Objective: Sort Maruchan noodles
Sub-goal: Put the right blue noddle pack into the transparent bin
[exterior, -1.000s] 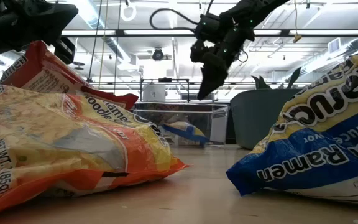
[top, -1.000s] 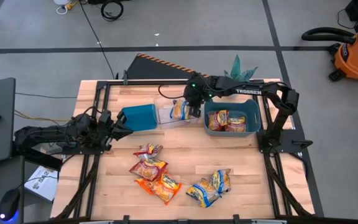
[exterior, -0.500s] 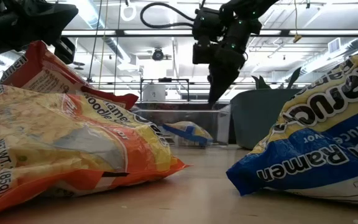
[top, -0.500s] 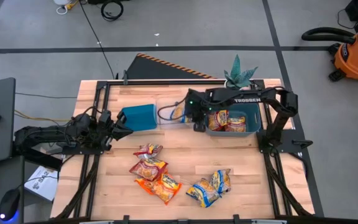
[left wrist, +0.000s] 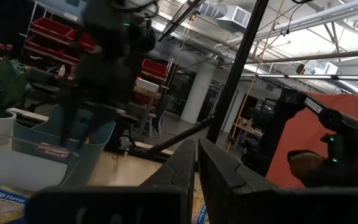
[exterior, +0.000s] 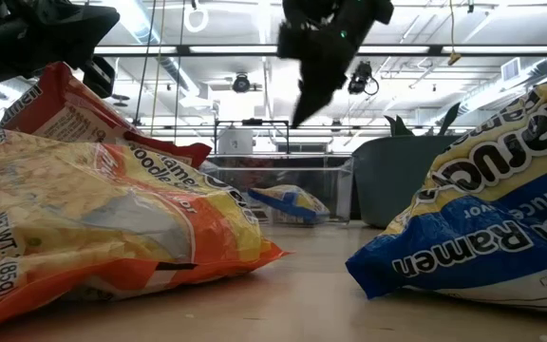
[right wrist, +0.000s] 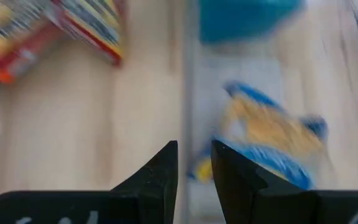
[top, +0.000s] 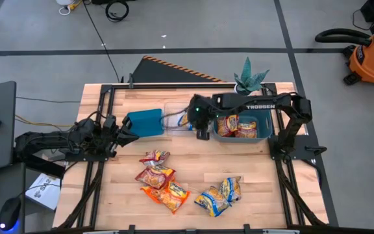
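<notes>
Several Maruchan noodle packets lie flat on the wooden table near its front: red-pink, orange, and blue-and-yellow. One blue-and-yellow packet lies in the clear bin. Others lie in the grey-blue bin. My right gripper hangs above the clear bin's near wall, pointing steeply down, open by a narrow gap with nothing in it. My left gripper waits shut at the table's left, beside the teal bin.
The three bins stand in a row across the table's far half. A potted plant sits at the far edge behind the grey-blue bin. Bare wood lies between the bins and the loose packets. In the low view, packets fill the foreground.
My right gripper has swung from above the clear bin's far right part toward the table's near edge, rising a little, with nothing in it. The blue-and-yellow packet stays in the clear bin.
</notes>
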